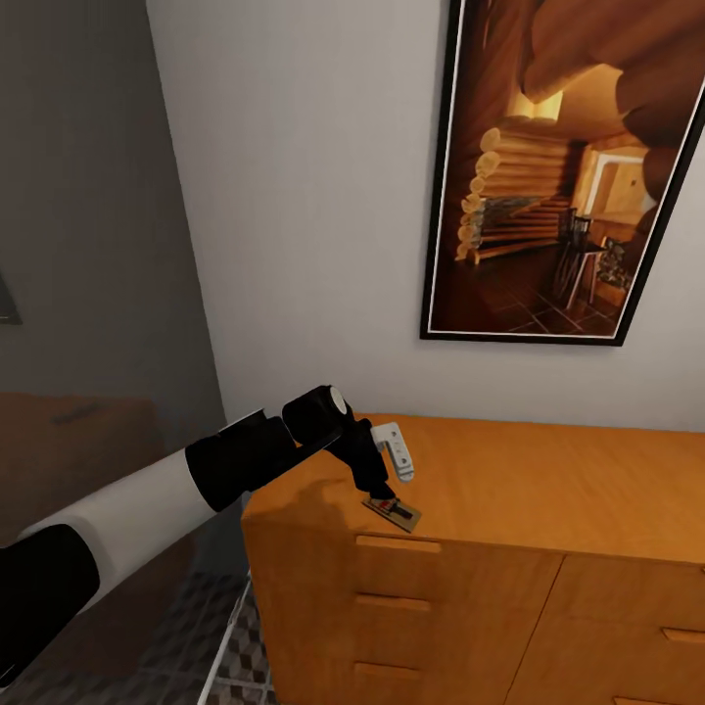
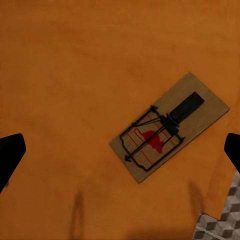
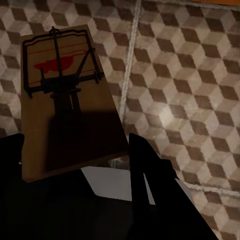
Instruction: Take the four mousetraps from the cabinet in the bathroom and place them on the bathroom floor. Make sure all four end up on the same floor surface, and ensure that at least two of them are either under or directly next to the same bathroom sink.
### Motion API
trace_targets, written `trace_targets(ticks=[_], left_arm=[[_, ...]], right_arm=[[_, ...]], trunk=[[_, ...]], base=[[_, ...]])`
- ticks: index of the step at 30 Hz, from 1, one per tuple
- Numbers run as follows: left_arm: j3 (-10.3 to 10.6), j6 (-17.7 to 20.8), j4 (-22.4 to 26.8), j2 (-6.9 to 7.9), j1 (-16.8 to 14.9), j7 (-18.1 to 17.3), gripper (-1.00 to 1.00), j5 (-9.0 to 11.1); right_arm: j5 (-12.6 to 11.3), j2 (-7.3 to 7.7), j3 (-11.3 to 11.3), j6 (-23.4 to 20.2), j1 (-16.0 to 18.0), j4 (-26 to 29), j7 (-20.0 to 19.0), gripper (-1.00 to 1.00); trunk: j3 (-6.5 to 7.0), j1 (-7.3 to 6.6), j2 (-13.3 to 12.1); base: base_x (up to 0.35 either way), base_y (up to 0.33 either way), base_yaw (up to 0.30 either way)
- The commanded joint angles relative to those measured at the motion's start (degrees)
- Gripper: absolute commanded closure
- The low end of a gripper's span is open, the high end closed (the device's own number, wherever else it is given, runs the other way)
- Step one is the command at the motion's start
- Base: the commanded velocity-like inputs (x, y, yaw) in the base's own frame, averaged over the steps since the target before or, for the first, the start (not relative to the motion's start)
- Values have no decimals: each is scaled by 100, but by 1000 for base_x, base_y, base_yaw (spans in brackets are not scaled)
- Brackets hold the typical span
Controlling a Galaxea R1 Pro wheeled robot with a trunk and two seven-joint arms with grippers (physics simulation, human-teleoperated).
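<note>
- Left gripper (image 1: 389, 501) hung wide open right over a mousetrap (image 1: 392, 511) lying flat on the cabinet (image 1: 509, 490) top, by its front edge.
- Right gripper (image 3: 75, 155) was clamped on a second mousetrap (image 3: 65, 100), cube-patterned bathroom floor (image 3: 190, 75) showing toward two o'clock beyond it.

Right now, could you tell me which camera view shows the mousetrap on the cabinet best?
The left wrist view: the mousetrap lies flat on the cabinet, whole and unobstructed, between the open left gripper fingertips. The head view shows it small, partly behind the gripper. The right wrist view shows another mousetrap, held over the floor.
</note>
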State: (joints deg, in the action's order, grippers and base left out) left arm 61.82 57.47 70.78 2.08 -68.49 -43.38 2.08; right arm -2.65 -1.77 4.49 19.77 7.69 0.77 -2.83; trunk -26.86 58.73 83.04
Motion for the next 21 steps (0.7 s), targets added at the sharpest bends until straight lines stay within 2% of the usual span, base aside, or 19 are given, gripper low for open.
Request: trace_targets(ticks=[1,8,11,16,21], left_arm=[[13,36,4,3,-7,5,-100,20],[19,46,71,7,1,-24,-100,30],[16,49,256,14,1,-263,-100,35],[-26,35,552,110,2,-1118,-100,0],[-43,32,648,210,2,-1387,-100,-12]], right_arm=[[-43,0,43,18,4,-6,10,100],[-43,-2,43,18,4,-6,10,100],[-43,-5,43,18,4,-6,10,100],[-43,-7,43,18,4,-6,10,100],[-43,-8,43,18,4,-6,10,100]], trunk=[[-6,0,4],[-6,0,4],[-6,0,4],[-6,0,4],[-6,0,4]], base=[[4,-3,0],[1,-1,0],[0,0,0],[0,0,0],[0,0,0]])
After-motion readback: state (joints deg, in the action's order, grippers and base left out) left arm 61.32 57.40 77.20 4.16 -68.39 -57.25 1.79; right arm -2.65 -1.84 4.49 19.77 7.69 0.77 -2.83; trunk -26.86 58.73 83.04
